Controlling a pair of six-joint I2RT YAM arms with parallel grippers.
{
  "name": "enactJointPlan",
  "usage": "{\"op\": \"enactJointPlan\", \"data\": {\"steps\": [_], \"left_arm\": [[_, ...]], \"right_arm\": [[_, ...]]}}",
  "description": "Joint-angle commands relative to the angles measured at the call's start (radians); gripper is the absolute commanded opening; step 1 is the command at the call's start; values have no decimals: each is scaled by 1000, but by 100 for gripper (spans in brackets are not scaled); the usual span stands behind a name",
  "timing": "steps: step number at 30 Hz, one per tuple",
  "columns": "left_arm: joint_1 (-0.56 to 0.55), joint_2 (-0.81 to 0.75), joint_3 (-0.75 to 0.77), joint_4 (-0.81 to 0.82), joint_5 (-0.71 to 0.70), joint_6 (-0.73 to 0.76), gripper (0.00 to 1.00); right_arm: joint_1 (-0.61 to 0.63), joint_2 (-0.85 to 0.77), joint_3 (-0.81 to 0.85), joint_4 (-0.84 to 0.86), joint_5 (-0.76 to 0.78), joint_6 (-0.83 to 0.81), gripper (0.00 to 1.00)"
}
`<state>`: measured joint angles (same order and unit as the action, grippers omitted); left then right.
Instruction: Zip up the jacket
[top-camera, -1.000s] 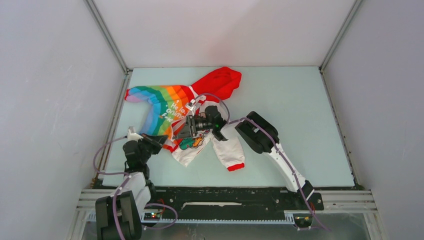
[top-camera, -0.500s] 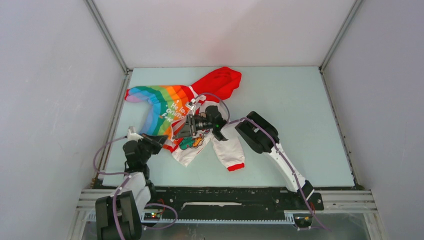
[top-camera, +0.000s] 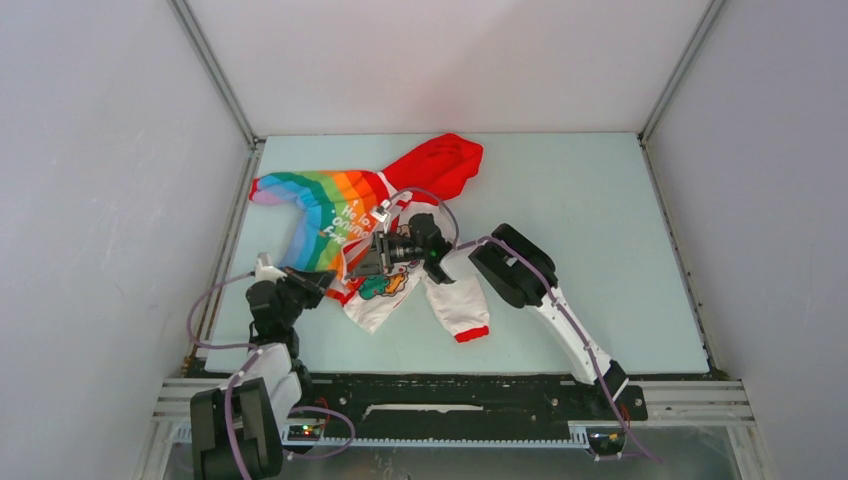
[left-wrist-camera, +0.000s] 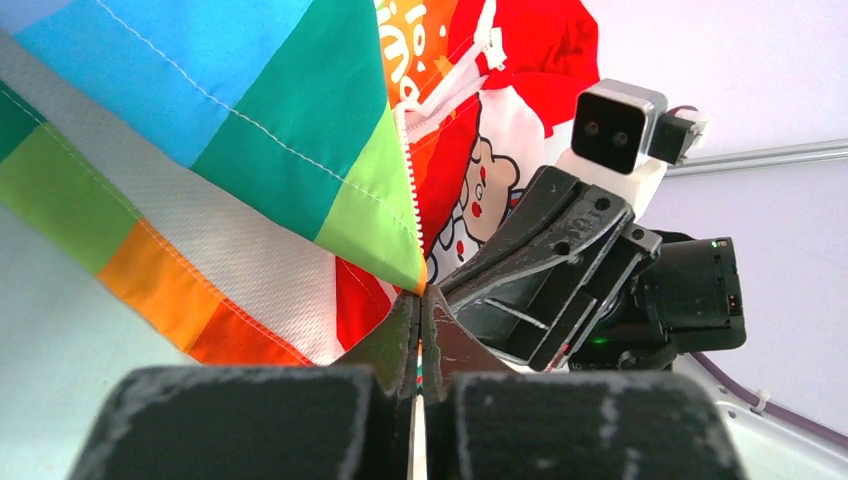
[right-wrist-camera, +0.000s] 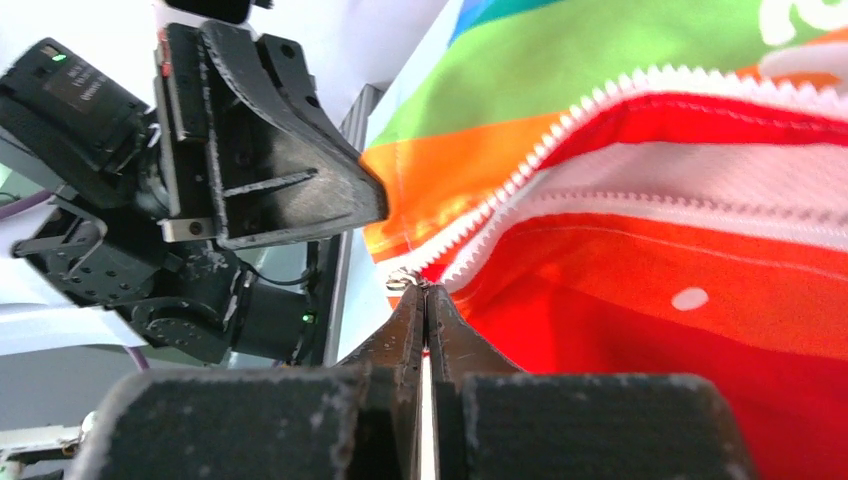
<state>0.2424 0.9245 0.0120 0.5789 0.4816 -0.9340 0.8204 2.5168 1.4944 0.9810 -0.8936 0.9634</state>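
Observation:
The jacket (top-camera: 330, 215) lies on the pale table, red hood (top-camera: 440, 165) at the back, rainbow half on the left, white cartoon half under the right arm. My left gripper (top-camera: 318, 282) is shut on the bottom corner of the rainbow half (left-wrist-camera: 250, 130), pinched at the jaw tips (left-wrist-camera: 420, 300). My right gripper (top-camera: 362, 262) is shut on the metal zip pull (right-wrist-camera: 405, 281) at the zip's lower end (right-wrist-camera: 424, 295). Above it the white zip teeth (right-wrist-camera: 560, 140) spread apart in a V. The two grippers sit close together.
The white sleeve with its red cuff (top-camera: 470, 333) lies in front of the right arm. Grey walls and metal rails (top-camera: 225, 230) close the table in on three sides. The black base rail (top-camera: 450, 395) runs along the near edge.

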Motion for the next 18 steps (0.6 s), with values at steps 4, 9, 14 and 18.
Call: {"op": "enactJointPlan", "data": {"steps": [4, 9, 14, 18], "left_arm": [[-4, 17, 31, 22, 19, 4, 3], [-4, 35, 32, 1, 2, 8, 10], [-4, 54, 35, 3, -5, 7, 18], [-4, 63, 38, 7, -10, 8, 20]], "right_arm": [[10, -87, -33, -48, 85, -98, 0], [13, -93, -28, -40, 83, -87, 0], [16, -91, -21, -45, 84, -82, 0], [20, -89, -11, -59, 84, -83, 0]]}}
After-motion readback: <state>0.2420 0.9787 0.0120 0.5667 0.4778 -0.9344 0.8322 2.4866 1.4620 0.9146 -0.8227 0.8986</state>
